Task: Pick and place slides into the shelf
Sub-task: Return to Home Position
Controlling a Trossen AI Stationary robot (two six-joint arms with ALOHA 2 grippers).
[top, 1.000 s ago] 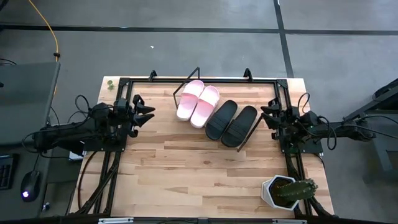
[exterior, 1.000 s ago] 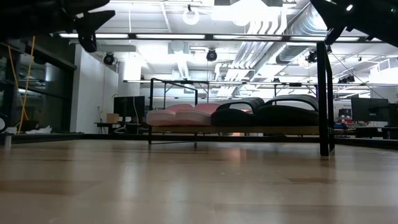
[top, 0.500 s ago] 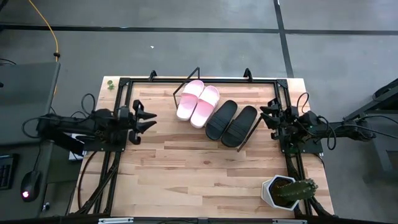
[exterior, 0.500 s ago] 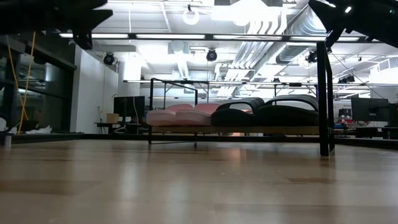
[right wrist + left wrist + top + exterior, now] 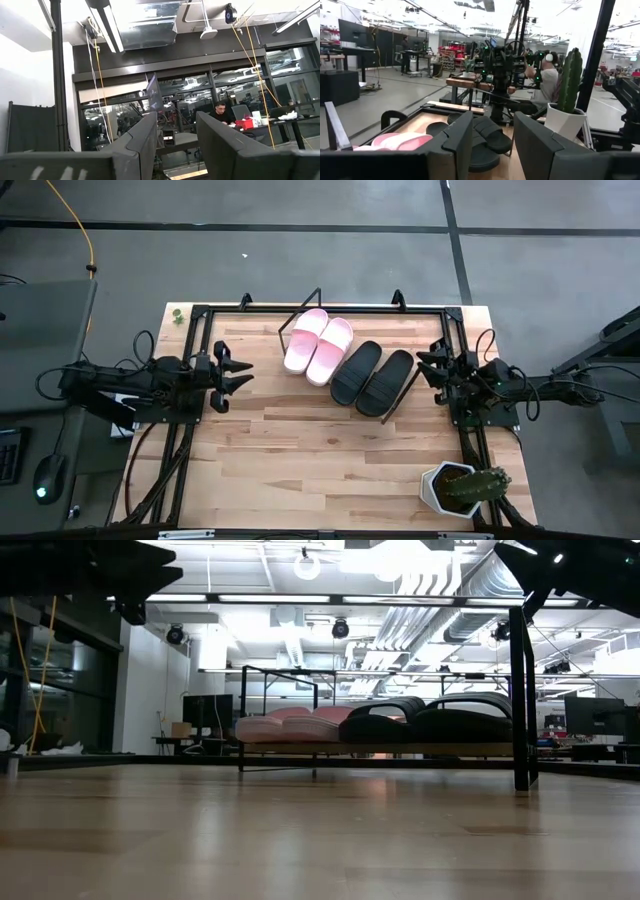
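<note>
Left hand (image 5: 240, 370) shifted slightly nearer, fingers apart, empty, over bench (image 5: 300, 450) left edge. Right hand (image 5: 428, 368) unmoved, apart, empty. Four slides (image 5: 356, 372) on shelf (image 5: 400, 749).

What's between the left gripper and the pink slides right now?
In the high view, only bare tabletop, then the black wire end of the shelf. The left gripper hovers clear of the pink slides.
</note>
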